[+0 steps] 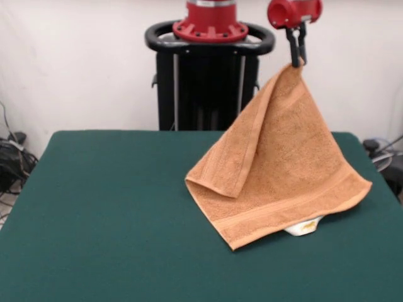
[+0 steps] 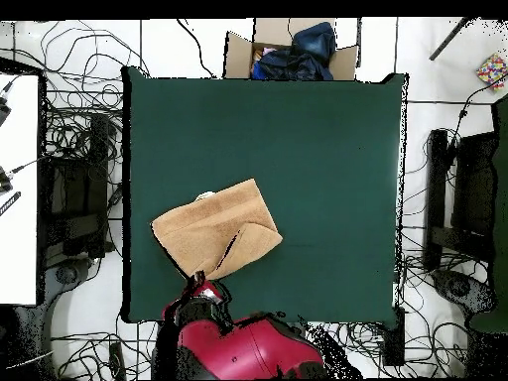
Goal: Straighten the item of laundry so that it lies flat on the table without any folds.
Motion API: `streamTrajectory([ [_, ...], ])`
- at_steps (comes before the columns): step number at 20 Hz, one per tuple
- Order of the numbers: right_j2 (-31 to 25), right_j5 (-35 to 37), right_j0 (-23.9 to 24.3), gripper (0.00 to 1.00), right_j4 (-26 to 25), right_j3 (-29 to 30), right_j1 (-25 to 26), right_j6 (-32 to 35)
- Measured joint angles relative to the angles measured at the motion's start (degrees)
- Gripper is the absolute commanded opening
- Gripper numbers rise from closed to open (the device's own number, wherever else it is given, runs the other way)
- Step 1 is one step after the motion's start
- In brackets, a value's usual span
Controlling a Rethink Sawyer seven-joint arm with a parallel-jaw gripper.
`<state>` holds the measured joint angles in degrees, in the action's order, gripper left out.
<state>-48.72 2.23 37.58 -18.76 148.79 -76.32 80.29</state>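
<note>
In the front view, the claw (image 1: 296, 61) hangs from the red end of the arm (image 1: 294, 12) at the top right, its two dark fingers closed together on one corner of the towel (image 1: 283, 170). The towel is lifted by that corner and drapes down in a tent shape, its lower edge resting on the green table (image 1: 107, 214) right of centre. The left side of the towel folds over itself into a flap with a pointed corner. A woven band runs along the bottom edge, and a white dish-like object (image 1: 305, 226) pokes out from under that edge onto the table. Behind the table stands the black pedestal (image 1: 208, 88) with a red base on top.

In the overhead view, the towel (image 2: 213, 230) lies in the lower left part of the table (image 2: 327, 169), near the edge closest to the robot. The red arm (image 2: 243, 347) reaches up from the bottom, and the claw (image 2: 197, 283) meets the towel's nearest corner. A cardboard box (image 2: 288, 52) of dark items sits beyond the table's far edge, and cables (image 2: 79, 149) sprawl over the floor around it.
</note>
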Motion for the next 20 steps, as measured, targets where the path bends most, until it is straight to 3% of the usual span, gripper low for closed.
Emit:
streamTrajectory([
  [9, 5.4, -0.5, -2.7, 0.00, 1.0, 0.0, 0.1, 0.0],
  [20, 24.2, -14.1, -11.1, 0.00, -3.7, -0.1, 10.0, 0.0],
])
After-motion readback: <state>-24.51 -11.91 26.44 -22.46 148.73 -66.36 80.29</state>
